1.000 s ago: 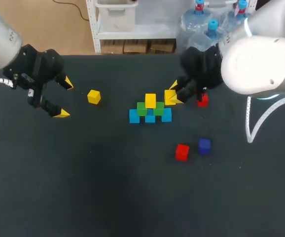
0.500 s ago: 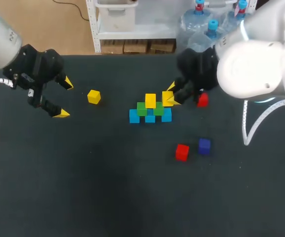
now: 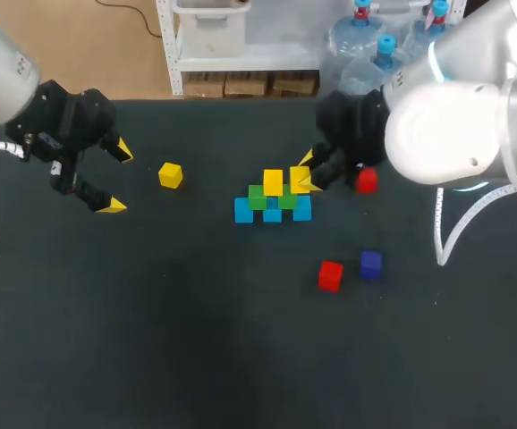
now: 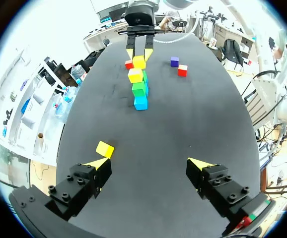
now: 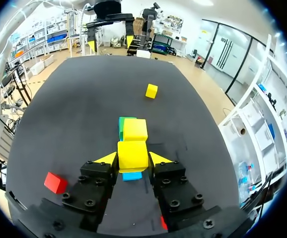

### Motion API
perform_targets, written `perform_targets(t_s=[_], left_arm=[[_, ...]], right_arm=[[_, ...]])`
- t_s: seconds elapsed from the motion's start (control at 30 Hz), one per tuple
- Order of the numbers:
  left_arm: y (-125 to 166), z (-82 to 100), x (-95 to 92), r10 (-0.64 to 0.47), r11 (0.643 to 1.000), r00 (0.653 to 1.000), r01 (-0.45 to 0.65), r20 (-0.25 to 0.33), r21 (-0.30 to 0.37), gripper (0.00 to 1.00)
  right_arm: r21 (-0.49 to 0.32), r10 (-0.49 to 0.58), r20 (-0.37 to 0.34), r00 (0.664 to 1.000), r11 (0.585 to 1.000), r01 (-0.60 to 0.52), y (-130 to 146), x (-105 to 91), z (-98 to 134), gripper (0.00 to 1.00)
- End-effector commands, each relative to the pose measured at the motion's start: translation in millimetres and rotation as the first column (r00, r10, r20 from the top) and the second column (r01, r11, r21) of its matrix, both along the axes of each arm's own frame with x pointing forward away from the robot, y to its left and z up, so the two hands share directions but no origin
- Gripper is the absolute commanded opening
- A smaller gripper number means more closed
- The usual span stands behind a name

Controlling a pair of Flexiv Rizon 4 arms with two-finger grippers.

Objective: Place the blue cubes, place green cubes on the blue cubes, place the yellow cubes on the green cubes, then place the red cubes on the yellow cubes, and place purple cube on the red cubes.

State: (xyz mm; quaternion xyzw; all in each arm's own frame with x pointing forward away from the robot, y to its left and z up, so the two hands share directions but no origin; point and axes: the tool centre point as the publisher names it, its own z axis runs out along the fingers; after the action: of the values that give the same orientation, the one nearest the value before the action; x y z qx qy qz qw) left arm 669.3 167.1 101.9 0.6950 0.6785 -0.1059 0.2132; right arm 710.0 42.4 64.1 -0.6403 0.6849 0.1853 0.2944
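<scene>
Right pincer [image 3: 305, 174] grips a yellow cube [image 5: 132, 154] at the stack's [image 3: 272, 201] upper right; its arm partly hides a red cube [image 3: 367, 181] beyond. Left pincer [image 3: 118, 179] gapes empty, well left.

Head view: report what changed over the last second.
The right gripper, shut on a yellow cube, carried it closer to the stack, beside the stacked yellow cube. The left gripper, open, the loose yellow cube, the red cubes and the purple cube stayed put.
</scene>
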Motion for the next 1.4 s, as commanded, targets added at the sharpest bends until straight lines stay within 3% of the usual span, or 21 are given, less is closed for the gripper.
perform_targets(t_s=[0.03,1.4], left_arm=[[1.3,-1.0,0.0,-0.004,1.000,1.000,0.004,0.002,-0.005,1.00],[1.3,-1.0,0.0,-0.004,1.000,1.000,0.004,0.002,-0.005,1.00]], right_arm=[[-0.002,-0.001,0.001,1.000,1.000,0.001,1.7,0.3,-1.4,0.00],[0.002,-0.017,-0.007,1.000,1.000,0.017,7.9,3.0,-6.3,0.00]])
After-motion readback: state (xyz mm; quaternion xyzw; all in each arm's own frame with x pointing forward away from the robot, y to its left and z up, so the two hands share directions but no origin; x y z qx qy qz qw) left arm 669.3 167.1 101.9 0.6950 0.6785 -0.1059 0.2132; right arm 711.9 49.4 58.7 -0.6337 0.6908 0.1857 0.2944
